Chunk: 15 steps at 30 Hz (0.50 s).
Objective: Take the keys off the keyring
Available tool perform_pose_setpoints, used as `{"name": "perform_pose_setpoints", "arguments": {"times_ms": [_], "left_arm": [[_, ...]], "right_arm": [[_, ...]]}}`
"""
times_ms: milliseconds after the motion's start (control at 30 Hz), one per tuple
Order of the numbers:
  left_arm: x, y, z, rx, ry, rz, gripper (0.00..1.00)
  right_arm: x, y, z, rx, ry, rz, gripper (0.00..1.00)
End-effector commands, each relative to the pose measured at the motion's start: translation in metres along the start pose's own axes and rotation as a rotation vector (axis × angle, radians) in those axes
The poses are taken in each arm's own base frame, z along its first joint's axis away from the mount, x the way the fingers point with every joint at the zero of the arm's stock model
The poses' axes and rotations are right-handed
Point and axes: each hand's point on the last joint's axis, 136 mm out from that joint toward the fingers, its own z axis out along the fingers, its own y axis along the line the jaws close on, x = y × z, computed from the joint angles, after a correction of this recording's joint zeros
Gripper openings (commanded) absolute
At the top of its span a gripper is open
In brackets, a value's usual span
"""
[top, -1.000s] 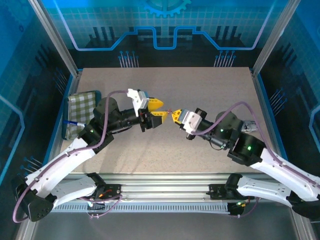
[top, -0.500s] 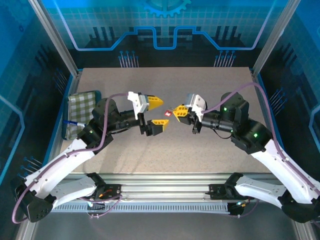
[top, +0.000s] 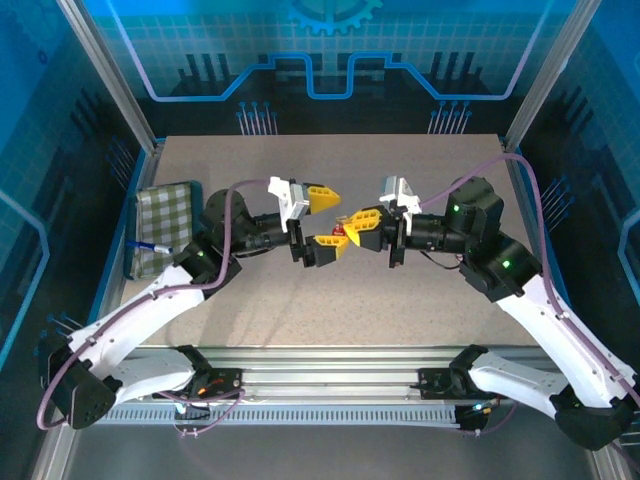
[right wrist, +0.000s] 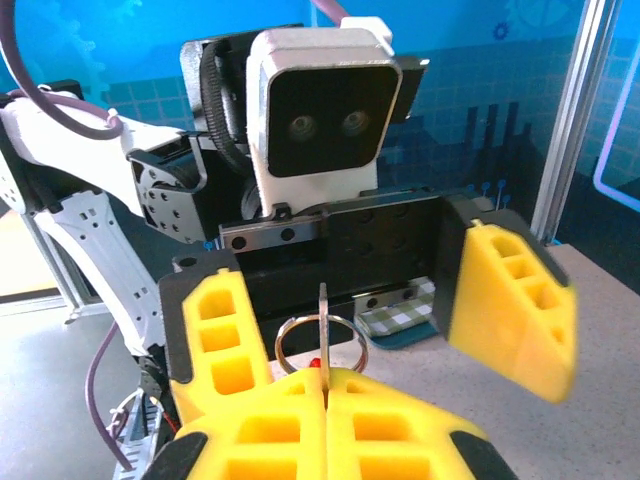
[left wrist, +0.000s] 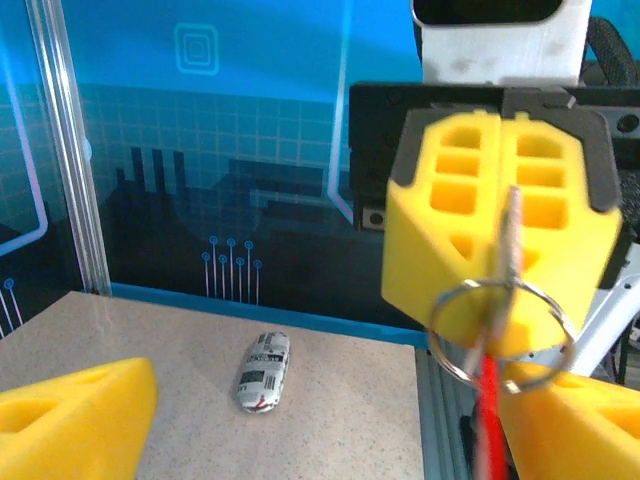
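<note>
– Both arms have come up and in since a second ago, and our left jaws have gone from half open to wide.
– So where is the key (right wrist: 323,305) now?
– Up in the air, over the middle of the worktop (top: 420,300). Our right jaws are shut tight on it. We see it edge on, a thin grey strip poking out between the yellow fingers (left wrist: 450,200).
– And the keyring (right wrist: 280,340)?
– It hangs loose round the key, just past the right fingertips. A little red tag (left wrist: 487,430) hangs there too.
– Do our left jaws hold anything?
– Nothing. One finger (right wrist: 515,300) stands on each side of the ring. As far as we can tell, they are not touching it.
– What should we do, then?
– We think we should shut the left jaws slowly on the wire of the ring, not on the key or the red tag. We should grab the side away from the right fingertips, so the yellow fingers don't bump.
– And after that?
– Keep the right jaws tight and turn the ring so the key works round to the split. If we tug, the thin key could slip or twist out.
</note>
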Motion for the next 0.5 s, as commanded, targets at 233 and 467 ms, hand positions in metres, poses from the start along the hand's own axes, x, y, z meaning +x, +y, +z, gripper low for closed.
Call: {"name": "perform_pose_setpoints", "arguments": {"times_ms": [233, 467], "left_arm": [[-0.035, -0.016, 0.005, 0.09, -0.07, 0.058, 0.79], [-0.043, -0.025, 0.004, 0.123, -0.083, 0.072, 0.57]], "right_arm": [[-0.008, -0.001, -0.004, -0.035, -0.052, 0.037, 0.0], [-0.003, -0.011, -0.003, -0.039, -0.053, 0.087, 0.0]]}}
